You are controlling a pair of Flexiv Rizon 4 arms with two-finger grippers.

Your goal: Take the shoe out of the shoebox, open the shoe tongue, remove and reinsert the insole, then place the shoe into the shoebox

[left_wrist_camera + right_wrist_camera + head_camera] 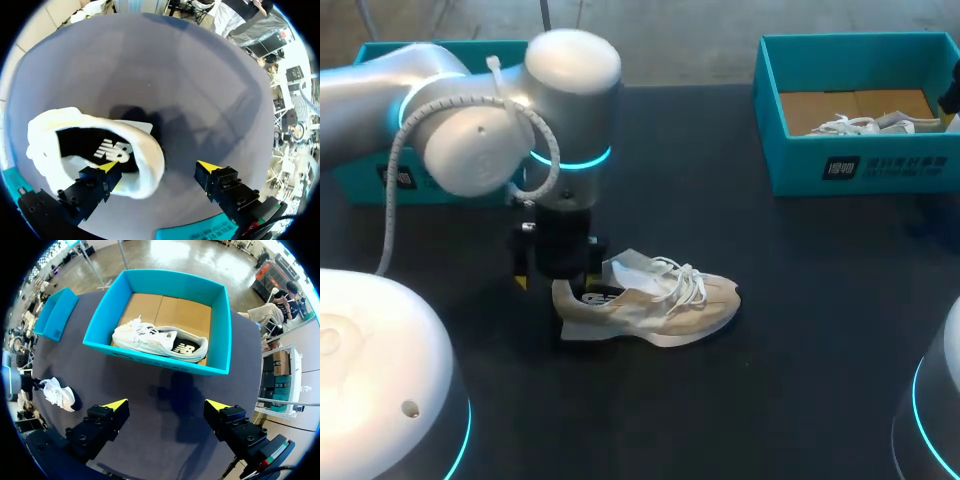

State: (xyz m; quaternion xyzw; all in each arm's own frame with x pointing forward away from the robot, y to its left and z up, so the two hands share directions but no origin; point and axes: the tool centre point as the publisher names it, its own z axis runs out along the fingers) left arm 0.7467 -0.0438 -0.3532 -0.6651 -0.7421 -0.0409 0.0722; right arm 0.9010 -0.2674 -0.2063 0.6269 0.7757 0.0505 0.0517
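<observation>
Left tool [158, 166], jaws apart and clamped on nothing, hangs over the counter [800, 380] at the heel of the shoe [650, 300]; one finger is over the heel opening, the other outside it above bare counter. The shoe sits upright mid-counter, toe toward 3 o'clock; the shoebox [860, 172] stands well apart at its 1 o'clock. It looks light, soft above and stiffer in the sole; the padded heel collar seems the firmest hold; the insole [80, 145] is likely thin and floppy.

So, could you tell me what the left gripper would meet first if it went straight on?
Probably the shoe: one finger of the left gripper sits over its heel collar, the other over bare table. Depth is unclear.
</observation>
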